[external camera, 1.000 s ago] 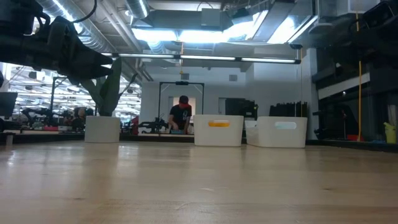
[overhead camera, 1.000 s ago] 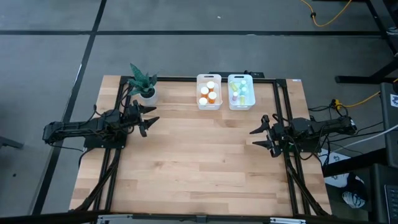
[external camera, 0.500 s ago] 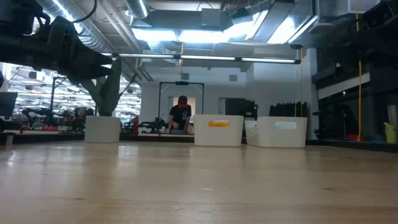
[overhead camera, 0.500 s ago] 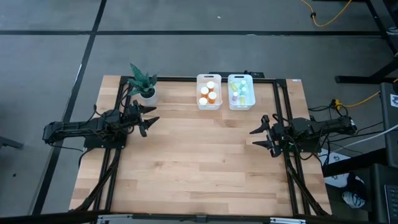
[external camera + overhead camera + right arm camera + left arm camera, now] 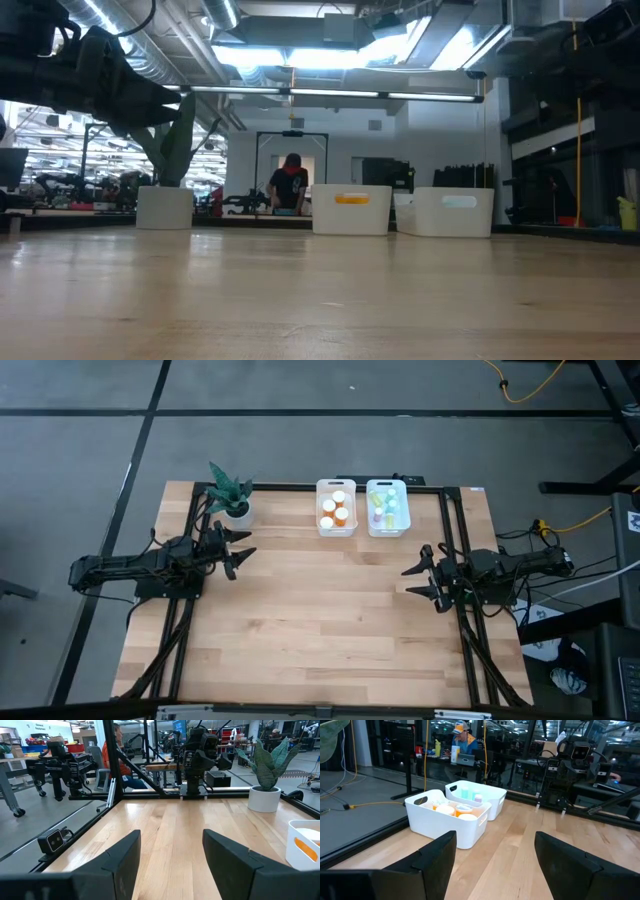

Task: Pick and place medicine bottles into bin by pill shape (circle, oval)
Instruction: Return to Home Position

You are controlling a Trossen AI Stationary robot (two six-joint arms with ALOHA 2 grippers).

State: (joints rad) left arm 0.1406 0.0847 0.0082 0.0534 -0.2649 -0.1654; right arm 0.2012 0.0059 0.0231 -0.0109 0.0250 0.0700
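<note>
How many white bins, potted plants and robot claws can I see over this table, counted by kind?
White bins: 2
Potted plant: 1
Claws, both open: 2 (left claw, right claw)
Total: 5

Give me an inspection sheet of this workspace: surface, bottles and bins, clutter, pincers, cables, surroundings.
Surface: wooden table, no bottles loose on it.
Job's things: orange bottles in the left white bin; pastel bottles in the right white bin; bins side by side at the far edge.
Clutter: potted plant at the far left corner.
Pincers: left pincer open, empty, at the left edge; right pincer open, empty, at the right edge.
Cables: yellow cable on the floor beyond the far right corner.
Surroundings: a person in the room behind the table.
</note>
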